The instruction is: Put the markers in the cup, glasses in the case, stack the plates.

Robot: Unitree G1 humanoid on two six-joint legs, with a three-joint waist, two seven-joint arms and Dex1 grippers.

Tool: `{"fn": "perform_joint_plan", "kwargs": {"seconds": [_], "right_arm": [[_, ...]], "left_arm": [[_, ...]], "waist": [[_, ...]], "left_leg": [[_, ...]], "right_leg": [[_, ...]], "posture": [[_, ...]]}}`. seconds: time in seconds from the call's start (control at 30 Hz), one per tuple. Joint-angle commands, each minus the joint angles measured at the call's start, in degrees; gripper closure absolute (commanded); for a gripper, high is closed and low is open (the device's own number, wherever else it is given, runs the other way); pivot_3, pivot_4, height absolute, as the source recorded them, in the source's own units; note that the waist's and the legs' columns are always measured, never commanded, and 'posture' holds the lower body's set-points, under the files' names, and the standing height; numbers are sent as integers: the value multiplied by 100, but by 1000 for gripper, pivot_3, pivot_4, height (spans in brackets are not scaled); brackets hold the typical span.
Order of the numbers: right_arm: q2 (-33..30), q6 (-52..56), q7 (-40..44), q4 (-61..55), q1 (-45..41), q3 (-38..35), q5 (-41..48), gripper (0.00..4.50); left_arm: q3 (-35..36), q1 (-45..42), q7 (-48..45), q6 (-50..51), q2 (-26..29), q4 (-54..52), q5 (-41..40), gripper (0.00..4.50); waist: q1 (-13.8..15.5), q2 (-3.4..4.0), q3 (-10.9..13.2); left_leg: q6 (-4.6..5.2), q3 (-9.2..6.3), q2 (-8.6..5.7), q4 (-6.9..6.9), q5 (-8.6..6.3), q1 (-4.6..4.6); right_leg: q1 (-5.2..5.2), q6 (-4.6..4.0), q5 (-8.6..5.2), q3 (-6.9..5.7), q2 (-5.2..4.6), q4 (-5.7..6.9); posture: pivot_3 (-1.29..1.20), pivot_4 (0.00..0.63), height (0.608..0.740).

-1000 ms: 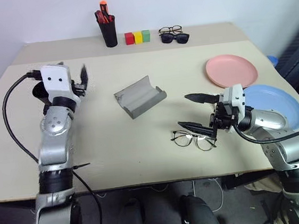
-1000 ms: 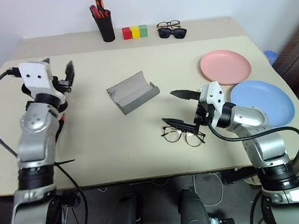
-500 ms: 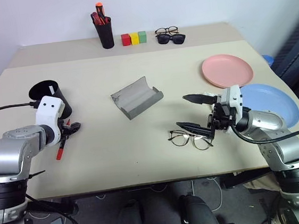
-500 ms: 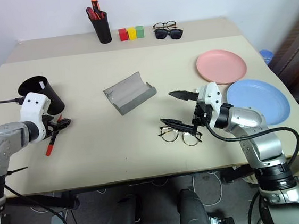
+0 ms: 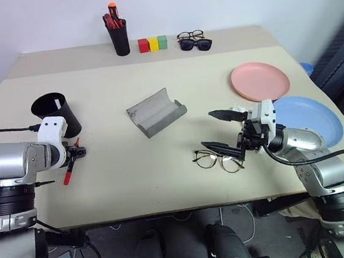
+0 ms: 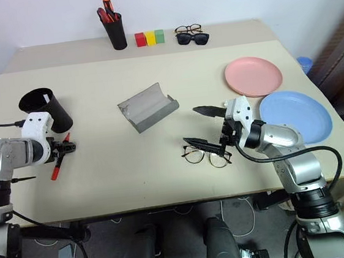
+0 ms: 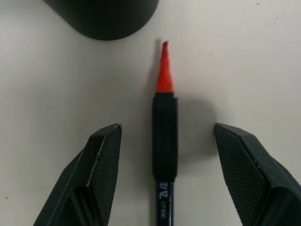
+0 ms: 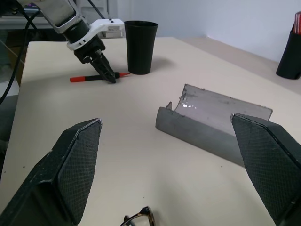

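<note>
While the left gripper (image 7: 164,155) hangs low over the table (image 5: 165,179) w/ its fingers apart, the red marker (image 7: 164,136) lies flat between them, untouched on both sides, red tip pointing toward the cup (image 5: 55,110). That cup stands upright just beyond the marker, near the table's left edge; in the head view the marker's red barrel (image 5: 69,172) sticks out on the near side of the gripper. No black marker can be made out from these views. The right gripper (image 5: 224,131) sits right of centre, roughly level and aimed left, fingers spread wide & holding nothing; the lower finger (image 5: 220,148) is over the far rim of the glasses (image 5: 218,160), which lie on the table lenses-down-ish, near the front edge; whether finger & frame touch can't be told. Farther out, the case (image 5: 156,111) lies open mid-table, hollow side up, well apart from both grippers. Pink plate (image 5: 260,81) is on the right, far of the right arm; blue plate (image 5: 309,119) just near-right of it, the two side by side, not stacked. Along the far edge: pen holder (image 5: 118,33) w/ red/orange markers, three coloured blocks (image 5: 152,43), then sunglasses (image 5: 196,43) w/ a second pair of specs just behind.
</note>
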Motion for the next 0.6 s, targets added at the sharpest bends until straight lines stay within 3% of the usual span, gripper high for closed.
{"fn": "perform_joint_plan", "kwargs": {"seconds": [0.03,0.2,0.33,0.53,0.6], "right_arm": [[-56,-124,-8,-143,3,-198,26,0],[-72,-136,-16,-150,26,-207,20,0],[-79,-122,-17,-154,20,-209,12,0],[-64,-30,-106,-250,-8,-165,5,0],[-44,-7,-145,-269,-38,-153,4,0]], "left_arm": [[-84,-52,139,-88,-32,101,239,2224],[-111,10,104,-138,-100,44,230,4450],[-115,198,-40,-349,-96,-332,149,4450],[-268,963,-1021,-1700,-85,-3188,-442,4450],[-335,1037,-1022,-2232,-213,-3696,-371,4450]], "waist": [[0,0,0],[-13,2,-1],[-7,2,-1],[55,-8,5],[96,-8,5]], "left_leg": [[0,0,0,0,0,1],[0,0,0,-4,0,9],[0,0,0,-3,0,8],[-3,2,0,-3,-1,-5],[-4,5,-1,0,-1,-8]], "right_leg": [[0,0,0,0,0,0],[1,0,0,0,0,4],[1,0,0,1,0,5],[-4,-4,-1,2,-5,-4],[-3,-9,0,3,-8,-13]], "posture": [[0,150,740],[0,150,740],[0,150,740],[0,150,740],[0,150,740]]}}
